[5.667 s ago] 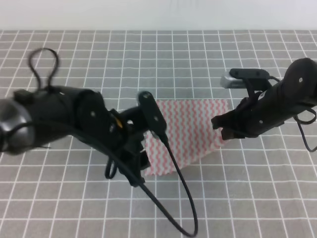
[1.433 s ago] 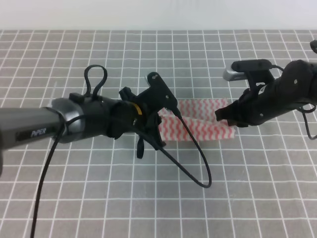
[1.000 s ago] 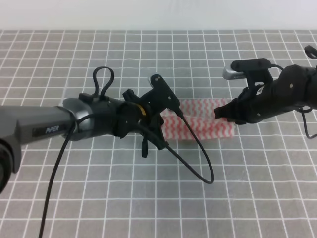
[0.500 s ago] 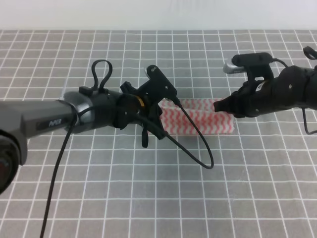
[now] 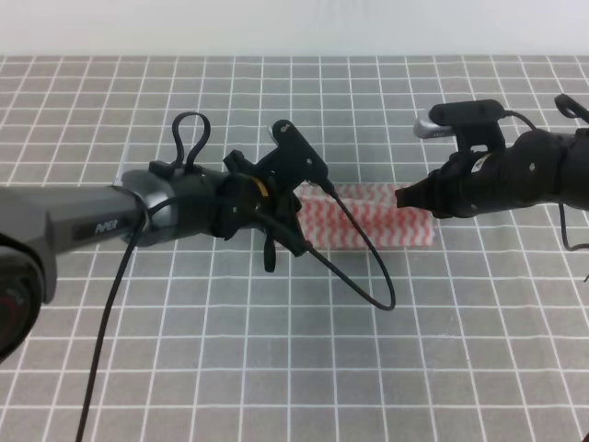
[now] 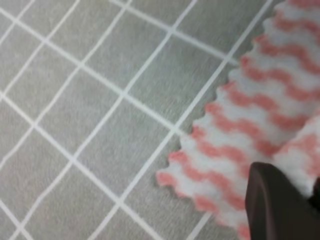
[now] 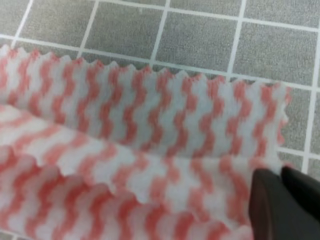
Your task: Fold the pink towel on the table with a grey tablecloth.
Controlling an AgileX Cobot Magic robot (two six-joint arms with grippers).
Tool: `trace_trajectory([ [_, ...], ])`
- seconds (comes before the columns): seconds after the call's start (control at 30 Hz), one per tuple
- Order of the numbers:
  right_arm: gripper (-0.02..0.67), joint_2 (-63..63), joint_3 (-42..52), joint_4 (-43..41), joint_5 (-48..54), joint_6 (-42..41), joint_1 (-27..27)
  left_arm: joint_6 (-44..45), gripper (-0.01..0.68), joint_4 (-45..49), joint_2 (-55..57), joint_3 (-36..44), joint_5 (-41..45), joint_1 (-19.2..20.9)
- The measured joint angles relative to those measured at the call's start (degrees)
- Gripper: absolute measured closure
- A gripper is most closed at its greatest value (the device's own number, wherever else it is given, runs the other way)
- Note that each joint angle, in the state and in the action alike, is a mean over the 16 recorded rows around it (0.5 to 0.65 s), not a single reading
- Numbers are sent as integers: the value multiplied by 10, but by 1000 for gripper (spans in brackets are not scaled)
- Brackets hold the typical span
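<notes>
The pink towel (image 5: 368,226) lies on the table with a grey tablecloth (image 5: 276,350) as a narrow strip, folded over on itself. My left gripper (image 5: 299,210) is at the strip's left end, low on the cloth. In the left wrist view (image 6: 301,192) it is shut on the upper layer of the towel (image 6: 250,115), with a dark finger (image 6: 275,205) showing. My right gripper (image 5: 403,198) is at the strip's right end. In the right wrist view (image 7: 280,197) it is shut on the folded edge of the towel (image 7: 125,130).
The left arm's black cable (image 5: 368,295) loops over the cloth in front of the towel. The white-lined grid stretches all round the towel, with a pale wall edge (image 5: 294,28) at the back.
Over the last seconds both grippers carried the towel's front edge up and over to the back, turning the flat square into a strip. In the last half second little moved.
</notes>
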Motion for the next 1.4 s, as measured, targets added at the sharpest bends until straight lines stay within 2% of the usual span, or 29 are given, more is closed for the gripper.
trace_trajectory([
  [0.6, 664, 25, -39, 0, 15, 0, 0, 2, 675, 7, 11, -13, -6, 13],
  [1.4, 663, 28, -41, 0, 37, 0, 0, 2, 675, 7, 14, -40, 11, 18],
])
